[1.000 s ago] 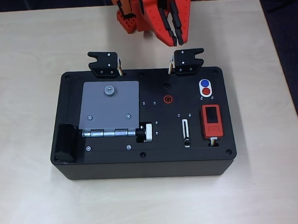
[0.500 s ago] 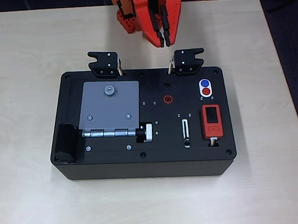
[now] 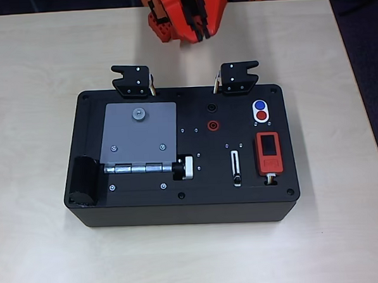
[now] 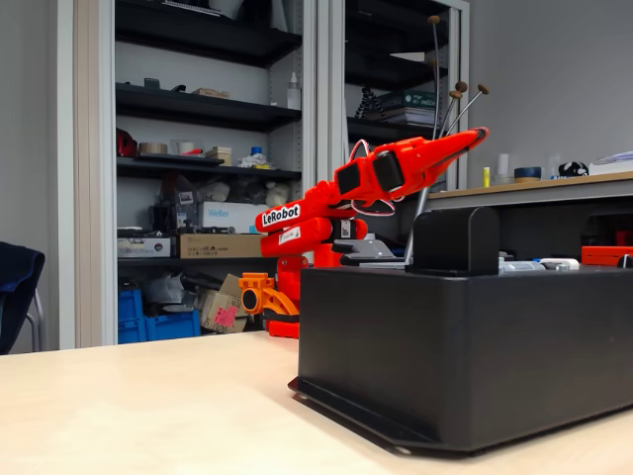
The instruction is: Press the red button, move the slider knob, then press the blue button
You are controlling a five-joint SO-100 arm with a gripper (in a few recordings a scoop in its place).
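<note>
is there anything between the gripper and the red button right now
Partly. In the overhead view the gripper is past the box's far edge, and a black latch bracket on that edge sits between it and the red button. The fixed view shows the gripper raised above the box top, so coming down from above looks unobstructed.

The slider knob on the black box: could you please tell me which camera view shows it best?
The overhead view: the slider knob sits at the near end of its white-outlined slot, left of the orange-red block. The fixed view looks along the black box from the side, so its top face, and the knob, are hidden.
</note>
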